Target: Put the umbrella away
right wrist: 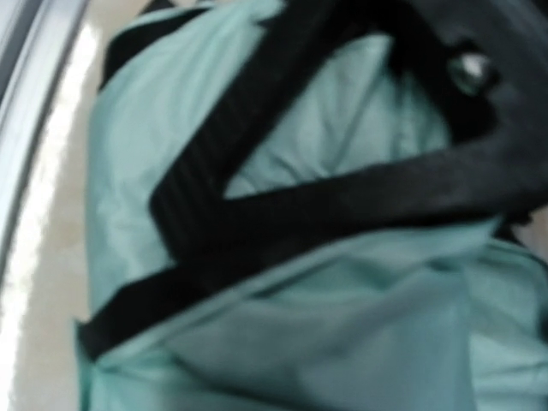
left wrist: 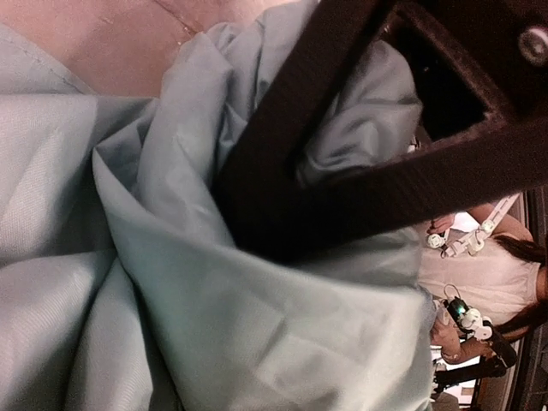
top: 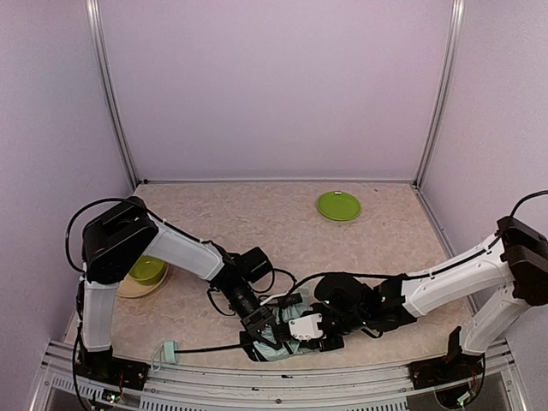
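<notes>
Pale mint-green fabric folding umbrella [top: 276, 351], bunched on the surface [top: 257, 214] — we note left jaws pinching a fold to gather it; right jaws' state we cannot tell.

Top view: umbrella [top: 276, 347] canopy mostly buried under left hand [top: 259, 328] and right hand [top: 301, 330]. Both hands' fingertips are hidden in the fabric, so the right hand's grip can't be judged. Left wrist view: umbrella [left wrist: 171, 282] runs off left and bottom edges; finger [left wrist: 291, 205] dark, out of focus, tip sunk in folds. Right wrist view blurred throughout; umbrella [right wrist: 342, 325] runs off top, right and bottom edges, black finger [right wrist: 257, 223] soft. Handle [top: 169, 350] left of the umbrella, too small for strap detail. Bowl [top: 147, 271] far left of the umbrella, partly behind left arm [top: 184, 248]. Person [left wrist: 479, 274] right of the umbrella, cut by frame.
</notes>
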Controlling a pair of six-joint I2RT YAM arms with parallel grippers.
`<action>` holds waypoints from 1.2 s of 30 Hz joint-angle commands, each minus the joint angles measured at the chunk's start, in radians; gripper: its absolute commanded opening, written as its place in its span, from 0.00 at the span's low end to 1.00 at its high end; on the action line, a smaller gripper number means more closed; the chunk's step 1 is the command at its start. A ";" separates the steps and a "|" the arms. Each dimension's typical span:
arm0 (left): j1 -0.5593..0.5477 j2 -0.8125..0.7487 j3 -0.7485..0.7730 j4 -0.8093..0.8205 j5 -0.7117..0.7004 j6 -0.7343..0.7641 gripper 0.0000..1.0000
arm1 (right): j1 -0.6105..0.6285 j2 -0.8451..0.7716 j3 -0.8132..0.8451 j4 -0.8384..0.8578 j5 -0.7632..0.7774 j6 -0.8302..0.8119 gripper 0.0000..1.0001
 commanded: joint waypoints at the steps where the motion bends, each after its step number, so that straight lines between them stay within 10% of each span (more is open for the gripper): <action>1: 0.008 -0.058 0.006 0.146 -0.202 -0.055 0.23 | 0.022 0.091 0.037 -0.057 -0.045 0.063 0.30; 5: 0.047 -0.194 -0.093 0.352 -0.260 -0.150 0.46 | 0.030 0.119 0.066 -0.140 -0.031 0.104 0.16; 10: 0.077 -0.411 -0.282 0.538 -0.342 -0.147 0.99 | 0.032 0.160 0.115 -0.233 -0.006 0.138 0.12; 22: 0.104 -1.150 -0.784 0.875 -0.743 -0.059 0.99 | 0.025 0.243 0.212 -0.380 -0.075 0.231 0.11; 26: -0.086 -1.393 -0.821 0.634 -0.967 0.144 0.99 | 0.017 0.293 0.269 -0.447 -0.132 0.300 0.11; 36: -0.541 -1.138 -0.615 0.182 -1.251 0.266 0.99 | -0.027 0.374 0.302 -0.452 -0.291 0.446 0.13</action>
